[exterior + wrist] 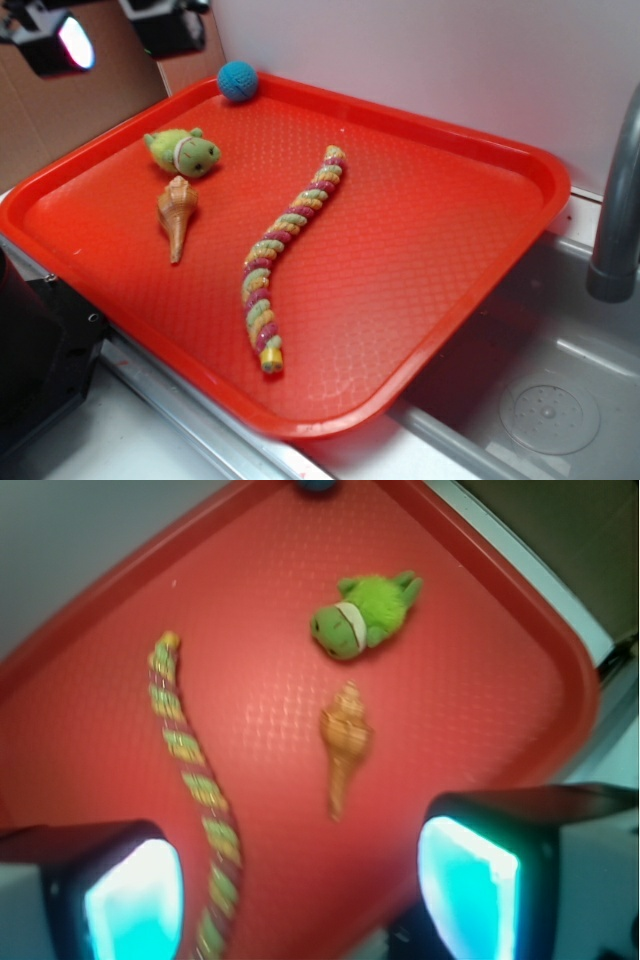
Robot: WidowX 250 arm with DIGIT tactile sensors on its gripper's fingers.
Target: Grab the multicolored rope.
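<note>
- The multicolored rope (288,243) lies stretched in a gentle curve down the middle of the red tray (480,250), its yellow-tipped end near the tray's front rim.
- Wrist view: the gripper (300,900) hangs above the tray with its jaws spread wide, nothing between them.
- The rope (193,780) runs down toward the left finger (130,900), its lower stretch just beside that pad, slightly inside the gap.
- The orange-tan seashell (177,212) sits apart to the rope's side, and the green plush animal (183,151) lies just beyond it.
- A blue ball (237,80) rests against the far rim.
- A grey sink (540,400) sits beside the tray.
</note>
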